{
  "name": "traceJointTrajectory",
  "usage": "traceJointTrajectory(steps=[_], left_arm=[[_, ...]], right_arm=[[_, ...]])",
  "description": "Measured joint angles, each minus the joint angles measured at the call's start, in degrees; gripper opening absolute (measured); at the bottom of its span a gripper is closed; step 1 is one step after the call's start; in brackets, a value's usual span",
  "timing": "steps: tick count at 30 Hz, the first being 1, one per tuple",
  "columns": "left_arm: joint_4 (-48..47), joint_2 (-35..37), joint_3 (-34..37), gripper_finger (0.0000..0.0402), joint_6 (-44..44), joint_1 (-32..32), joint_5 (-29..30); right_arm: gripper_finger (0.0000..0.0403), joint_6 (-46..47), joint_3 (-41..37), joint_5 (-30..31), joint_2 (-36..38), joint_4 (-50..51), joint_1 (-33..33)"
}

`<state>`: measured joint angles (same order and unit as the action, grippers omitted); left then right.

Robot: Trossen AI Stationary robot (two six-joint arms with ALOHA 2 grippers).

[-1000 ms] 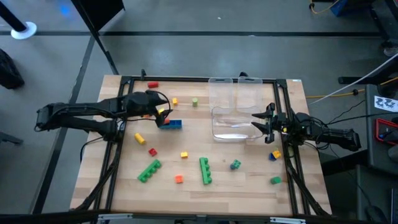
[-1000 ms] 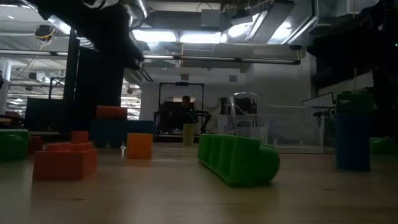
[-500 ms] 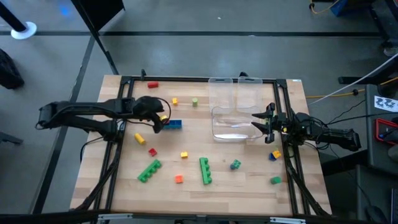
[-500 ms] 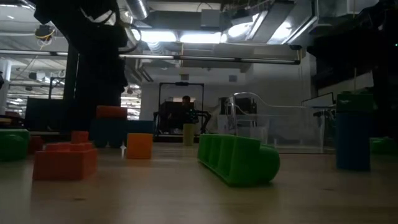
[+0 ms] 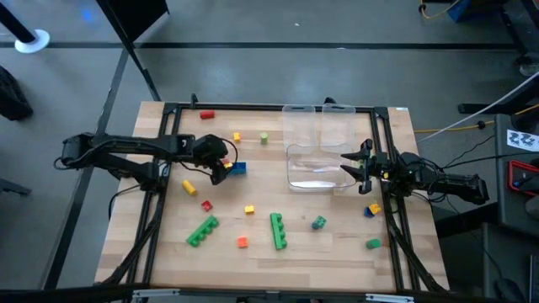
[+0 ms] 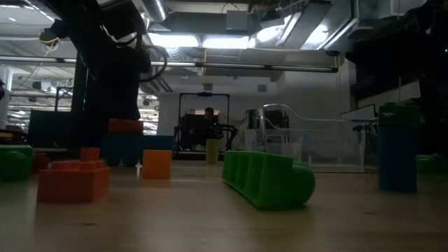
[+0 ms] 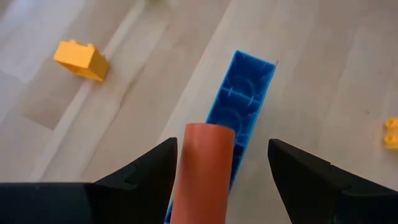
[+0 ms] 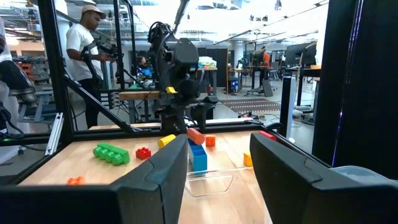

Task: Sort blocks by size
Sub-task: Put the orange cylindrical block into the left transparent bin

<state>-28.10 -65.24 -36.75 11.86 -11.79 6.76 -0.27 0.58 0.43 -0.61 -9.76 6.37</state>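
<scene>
- The left gripper (image 5: 221, 167) reaches over the worktop's (image 5: 337, 244) left-centre, fingers (image 7: 146, 177) spread either side of an orange cylinder (image 7: 202, 168) resting atop the blue block (image 7: 242, 109).
- The blue block is long, lying flat; a yellow block (image 7: 79, 59) lies nearby.
- The right gripper (image 5: 360, 165) waits beside the clear tray (image 5: 316, 160), fingers parted, empty.

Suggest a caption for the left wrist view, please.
Left gripper open, straddling an orange cylinder atop a blue brick.
</scene>
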Motion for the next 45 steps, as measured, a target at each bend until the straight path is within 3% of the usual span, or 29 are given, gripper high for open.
traceJointTrajectory(steps=[12,24,38,45], left_arm=[[0.03,-5.38,0.0,0.0231,-0.26,0.0,0.0],[0.24,-5.29,0.0,0.012,-0.26,0.0,0.0],[0.12,-4.38,-0.39,0.0129,5.63,0.0,0.0],[0.54,-2.97,-1.84,0.0131,2.86,0.0,0.0]], right_arm=[[0.0177,0.01,0.0,-0.01,-0.01,0.02,0.0],[0.0177,0.01,0.0,-0.02,-0.01,0.02,0.0],[0.0177,0.17,0.0,-0.02,-0.01,0.02,0.0],[0.0177,0.2,0.0,-0.02,0.0,0.0,0.0]])
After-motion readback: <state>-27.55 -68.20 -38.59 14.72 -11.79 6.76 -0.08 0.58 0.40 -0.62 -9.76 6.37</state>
